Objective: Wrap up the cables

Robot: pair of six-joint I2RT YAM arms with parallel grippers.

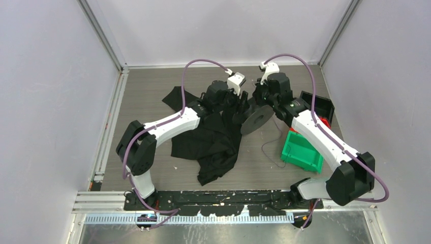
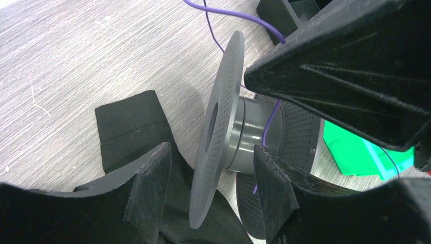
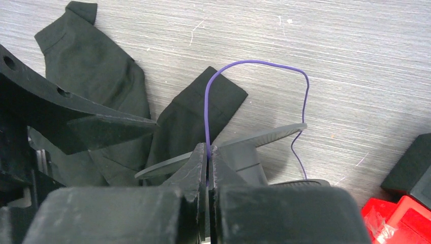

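We judge the step in hand to be laying a turn of the thin purple wire (image 3: 206, 109) onto the grey spool (image 2: 217, 127). To do it well, we would carry the pinched wire round the hub with a light, even pull. That way the strand drops between the two discs instead of riding over a rim. We would also hold the spool steady against that pull. The slack loop wants watching: it arches free above the tabletop (image 3: 345, 35) and could snag on a disc edge or on the black garment (image 3: 96, 76) lying beneath.

The right jaws are closed tight on the wire, which comes out from between them, rises, bends over and runs down past the disc rim. From the left wrist, a strand crosses the hub. From above, a loose tail trails on the tabletop between the spool and the green bin (image 1: 302, 151).

The left jaws stand wide, straddling the near disc, one side outside it and the other by the hub. A gap shows on the outer side, and we cannot tell whether they bear on the spool.
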